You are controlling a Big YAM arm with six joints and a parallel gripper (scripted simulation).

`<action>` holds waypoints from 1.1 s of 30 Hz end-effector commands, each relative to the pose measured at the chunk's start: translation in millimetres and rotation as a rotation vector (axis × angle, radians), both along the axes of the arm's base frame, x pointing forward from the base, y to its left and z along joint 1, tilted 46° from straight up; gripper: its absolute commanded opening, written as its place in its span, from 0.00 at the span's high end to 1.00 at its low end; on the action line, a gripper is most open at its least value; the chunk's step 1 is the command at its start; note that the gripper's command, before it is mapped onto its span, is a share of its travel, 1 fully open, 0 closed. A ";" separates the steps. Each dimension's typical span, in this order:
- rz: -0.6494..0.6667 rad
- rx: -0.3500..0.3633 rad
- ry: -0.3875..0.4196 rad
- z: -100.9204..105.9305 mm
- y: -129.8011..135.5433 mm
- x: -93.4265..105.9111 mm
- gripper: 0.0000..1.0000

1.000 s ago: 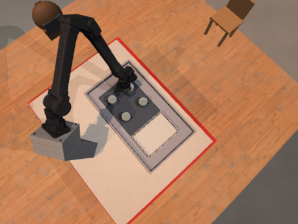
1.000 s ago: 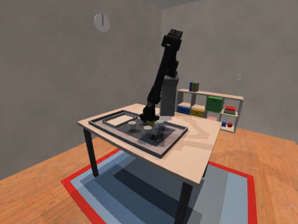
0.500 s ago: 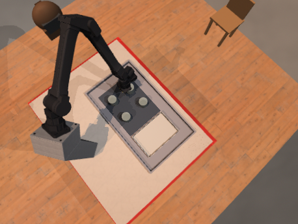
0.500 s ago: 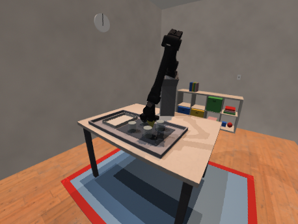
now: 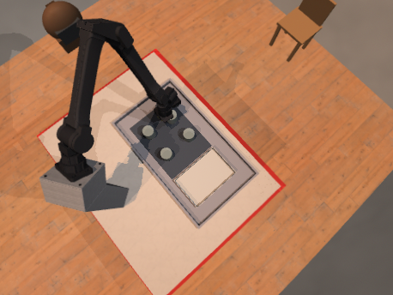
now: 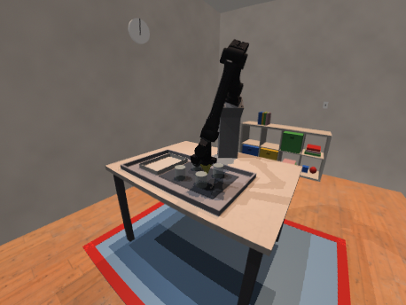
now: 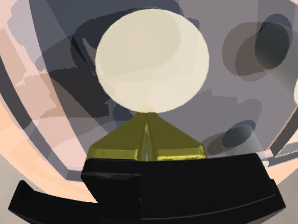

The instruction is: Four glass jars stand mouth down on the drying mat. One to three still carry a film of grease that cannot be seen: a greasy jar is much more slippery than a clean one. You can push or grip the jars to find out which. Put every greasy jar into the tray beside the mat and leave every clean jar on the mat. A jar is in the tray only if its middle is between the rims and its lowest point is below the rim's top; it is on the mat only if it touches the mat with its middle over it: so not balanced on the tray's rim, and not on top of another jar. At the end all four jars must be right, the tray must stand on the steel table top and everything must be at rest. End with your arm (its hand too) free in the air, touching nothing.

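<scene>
The four jars all stand on the dark drying mat (image 5: 189,157), and the tray (image 5: 184,191) (image 6: 152,171) beside it holds none, so the work in hand looks like the testing of jars, with the sorting not yet done. The gripper (image 5: 165,118) (image 6: 206,170) (image 7: 146,112) is closed with nothing between its yellow fingertips, which point at the near side of the far corner jar (image 6: 201,178) (image 7: 152,61) as if for a push. The next move probably calls for a short, low, level nudge, gentle enough to leave the jar upright, and a watch on how readily it slides; the other three, the jar nearer the arm's base (image 5: 148,131) (image 6: 218,169), the jar on the far side toward the tray (image 5: 189,134) (image 6: 179,172) and the near jar by the tray (image 5: 166,153), would want a like push for comparison. Grease cannot be seen, so no jar can be called clean by looks. From above, the hand covers part of the corner jar; whether the tips touch it cannot be told. In the exterior view the hand largely hides the near jar by the tray, and the wrist view catches other jars only partly.
</scene>
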State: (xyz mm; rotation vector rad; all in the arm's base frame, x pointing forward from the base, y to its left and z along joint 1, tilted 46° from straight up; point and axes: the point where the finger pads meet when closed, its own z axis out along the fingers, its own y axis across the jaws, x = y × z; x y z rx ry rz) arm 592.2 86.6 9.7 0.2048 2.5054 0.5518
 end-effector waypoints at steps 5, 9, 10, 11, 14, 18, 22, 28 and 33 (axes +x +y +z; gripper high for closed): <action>-0.025 -0.008 -0.108 37.7 -17.2 43.8 1.00; -0.025 -0.008 -0.108 37.8 -17.3 44.0 1.00; -0.025 -0.008 -0.108 37.9 -17.3 44.1 1.00; -0.025 -0.008 -0.108 38.0 -17.3 44.2 1.00; -0.025 -0.008 -0.108 38.2 -17.4 44.5 1.00; -0.025 -0.008 -0.108 38.5 -17.6 44.9 1.00; -0.025 -0.008 -0.108 38.8 -17.7 45.3 1.00; -0.025 -0.008 -0.108 39.1 -17.9 45.7 1.00; -0.025 -0.008 -0.108 39.5 -18.1 46.2 1.00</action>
